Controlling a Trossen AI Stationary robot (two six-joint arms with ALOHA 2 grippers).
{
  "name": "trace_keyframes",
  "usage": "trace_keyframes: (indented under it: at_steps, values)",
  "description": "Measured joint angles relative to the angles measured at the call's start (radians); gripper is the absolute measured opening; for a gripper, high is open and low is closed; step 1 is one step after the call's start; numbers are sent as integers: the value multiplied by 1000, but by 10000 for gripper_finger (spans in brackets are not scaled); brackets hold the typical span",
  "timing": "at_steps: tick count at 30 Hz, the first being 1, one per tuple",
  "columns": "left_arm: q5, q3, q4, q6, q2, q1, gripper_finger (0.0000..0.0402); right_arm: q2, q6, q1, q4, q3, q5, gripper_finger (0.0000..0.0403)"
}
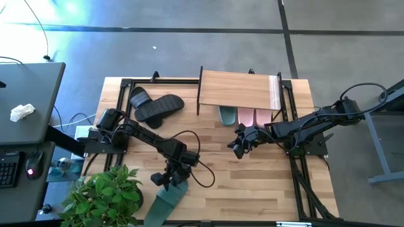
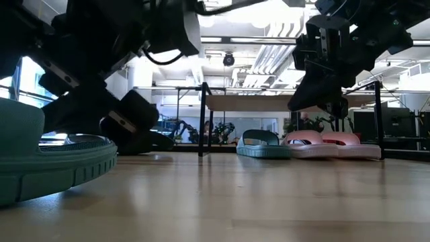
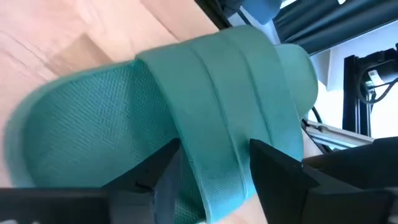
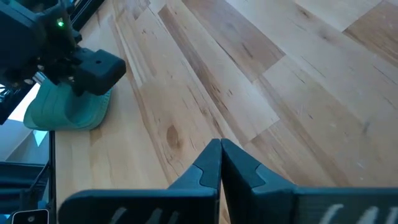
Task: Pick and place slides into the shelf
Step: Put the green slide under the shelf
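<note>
Left wrist view, left tool [image 3: 214, 165] straddling green slide's strap [image 3: 217, 112], elsewhere hidden

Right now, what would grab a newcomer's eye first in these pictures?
Probably the left gripper at the table's near edge, its fingers straddling the strap of a green slide. Next, the shelf at the far edge, with a green slide and two pink slides under it, and the right gripper shut, empty, nearby.

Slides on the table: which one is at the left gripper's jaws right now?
The dark green slide at the table's near edge by the plant: the left gripper straddles its strap. Its twin sits under the shelf beside the pink pair.
</note>
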Motion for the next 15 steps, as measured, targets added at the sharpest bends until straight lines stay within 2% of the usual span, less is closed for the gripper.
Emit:
trace_keyframes:
  at_steps: [5, 11, 15]
  values:
    - [4, -1, -2, 0, 0, 0, 117, 0, -6, 0, -2, 0, 2, 0]
    - [16, -1, -2, 0, 0, 1, 19, 0, -20, 0, -6, 0, 25, 0]
    - [2, -1, -1, -15, 0, 0, 16, 0, -23, 0, -6, 0, 48, 0]
